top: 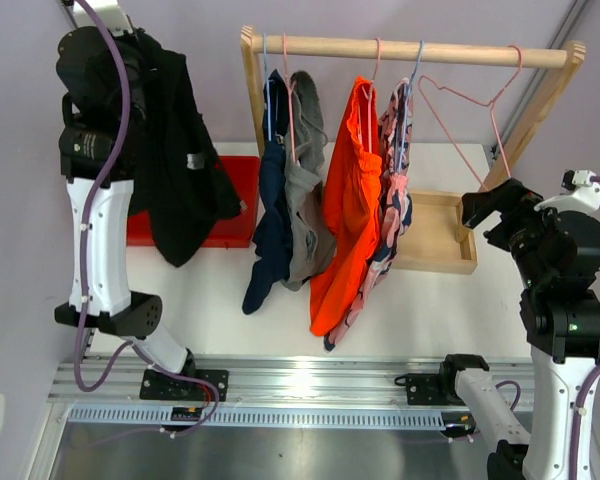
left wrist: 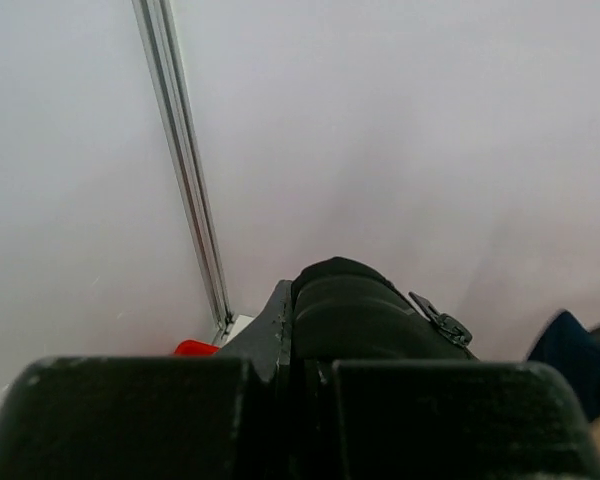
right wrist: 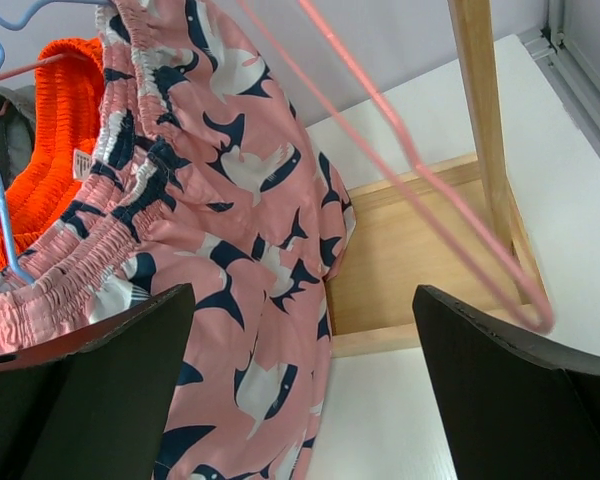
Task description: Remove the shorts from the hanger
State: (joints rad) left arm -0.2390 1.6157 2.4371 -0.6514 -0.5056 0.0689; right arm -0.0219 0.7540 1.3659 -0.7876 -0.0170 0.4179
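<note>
Four shorts hang from the wooden rail (top: 410, 50): navy shorts (top: 270, 215), grey shorts (top: 308, 200), orange shorts (top: 345, 220) and pink patterned shorts (right wrist: 250, 200). The black shorts (top: 180, 170) are off the rack at far left, clenched in the left end effector (left wrist: 290, 385) and draped over the red bin (top: 235, 232). The right end effector (right wrist: 302, 330) is fully released. The pink patterned shorts lie just left of it, long axis vertical, so the right arm is the nearer one. An empty pink hanger (top: 480, 105) hangs to their right. The waistband label (right wrist: 80, 163) and the black shorts' tag (top: 195, 160) are unreadable.

Black shorts (top: 172, 195) label (top: 195, 160) seemingly illegible
</note>
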